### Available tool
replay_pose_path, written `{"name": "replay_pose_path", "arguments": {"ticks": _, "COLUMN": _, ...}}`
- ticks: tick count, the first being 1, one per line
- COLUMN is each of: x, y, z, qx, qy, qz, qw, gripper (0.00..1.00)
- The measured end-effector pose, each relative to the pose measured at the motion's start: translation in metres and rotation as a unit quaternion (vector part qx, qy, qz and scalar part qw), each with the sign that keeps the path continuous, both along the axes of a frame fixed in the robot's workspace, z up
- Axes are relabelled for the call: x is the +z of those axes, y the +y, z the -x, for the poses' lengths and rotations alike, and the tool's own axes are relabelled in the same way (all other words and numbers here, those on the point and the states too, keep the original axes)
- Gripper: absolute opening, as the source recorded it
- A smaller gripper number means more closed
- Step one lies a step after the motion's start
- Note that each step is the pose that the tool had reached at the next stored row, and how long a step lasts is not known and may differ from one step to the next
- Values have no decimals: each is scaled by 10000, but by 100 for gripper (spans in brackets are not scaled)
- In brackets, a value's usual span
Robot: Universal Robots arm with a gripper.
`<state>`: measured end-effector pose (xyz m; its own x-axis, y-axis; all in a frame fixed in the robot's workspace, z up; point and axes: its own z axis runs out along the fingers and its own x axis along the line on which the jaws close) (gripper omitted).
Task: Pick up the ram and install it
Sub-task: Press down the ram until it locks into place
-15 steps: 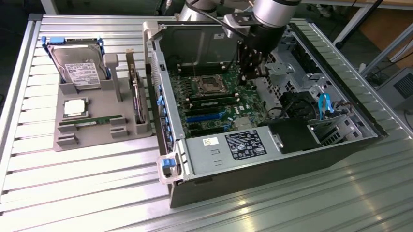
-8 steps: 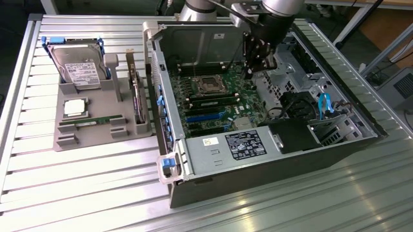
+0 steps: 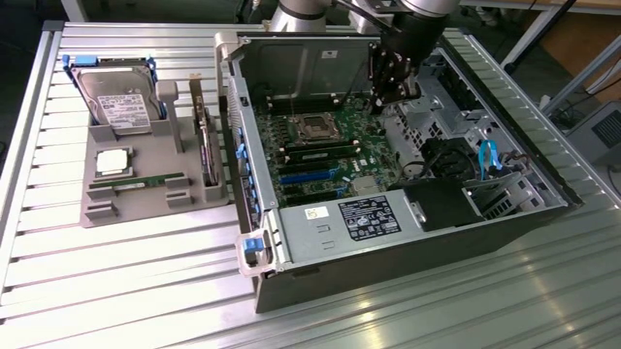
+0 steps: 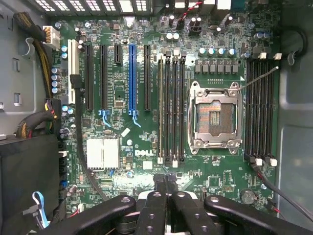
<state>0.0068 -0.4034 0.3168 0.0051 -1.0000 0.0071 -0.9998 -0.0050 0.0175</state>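
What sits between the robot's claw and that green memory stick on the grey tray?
In the exterior view, the computer case's side wall stands between the gripper, shut above the motherboard, and the ram.

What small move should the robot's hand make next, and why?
Probably lift out of the computer case and swing toward the exterior view's left. The hand is shut, holds nothing and hangs over the motherboard, while the ram lies in the gray tray beside it.
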Motion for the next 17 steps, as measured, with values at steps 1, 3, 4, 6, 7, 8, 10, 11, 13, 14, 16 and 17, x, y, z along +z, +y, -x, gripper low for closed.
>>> {"name": "replay_pose_path", "arguments": {"ticks": 1, "x": 0, "y": 0, "z": 0, "qx": 0, "qy": 0, "qz": 0, "qw": 10000, "gripper": 10}}
{"name": "replay_pose_path", "arguments": {"ticks": 3, "x": 0, "y": 0, "z": 0, "qx": 0, "qy": 0, "qz": 0, "qw": 10000, "gripper": 10}}
{"name": "replay_pose_path", "arguments": {"ticks": 4, "x": 0, "y": 0, "z": 0, "qx": 0, "qy": 0, "qz": 0, "qw": 10000, "gripper": 10}}
{"name": "replay_pose_path", "arguments": {"ticks": 6, "x": 0, "y": 0, "z": 0, "qx": -1, "qy": 0, "qz": 0, "qw": 10000, "gripper": 10}}
{"name": "replay_pose_path", "arguments": {"ticks": 7, "x": 0, "y": 0, "z": 0, "qx": -11, "qy": 0, "qz": 0, "qw": 10000, "gripper": 10}}
{"name": "replay_pose_path", "arguments": {"ticks": 8, "x": 0, "y": 0, "z": 0, "qx": -44, "qy": 0, "qz": 0, "qw": 10000, "gripper": 10}}
{"name": "replay_pose_path", "arguments": {"ticks": 10, "x": 0, "y": 0, "z": 0, "qx": -245, "qy": 0, "qz": 6, "qw": 9997, "gripper": 10}}
{"name": "replay_pose_path", "arguments": {"ticks": 11, "x": 0, "y": 0, "z": 0, "qx": -322, "qy": 0, "qz": 8, "qw": 9995, "gripper": 10}}
{"name": "replay_pose_path", "arguments": {"ticks": 13, "x": -1, "y": 0, "z": 0, "qx": -459, "qy": 0, "qz": 14, "qw": 9989, "gripper": 10}}
{"name": "replay_pose_path", "arguments": {"ticks": 14, "x": -1, "y": 0, "z": 0, "qx": -521, "qy": 0, "qz": 17, "qw": 9986, "gripper": 10}}
{"name": "replay_pose_path", "arguments": {"ticks": 16, "x": -2, "y": 0, "z": 0, "qx": -839, "qy": -1, "qz": 33, "qw": 9965, "gripper": 10}}
{"name": "replay_pose_path", "arguments": {"ticks": 17, "x": -2, "y": 0, "z": 0, "qx": -945, "qy": -1, "qz": 37, "qw": 9955, "gripper": 10}}
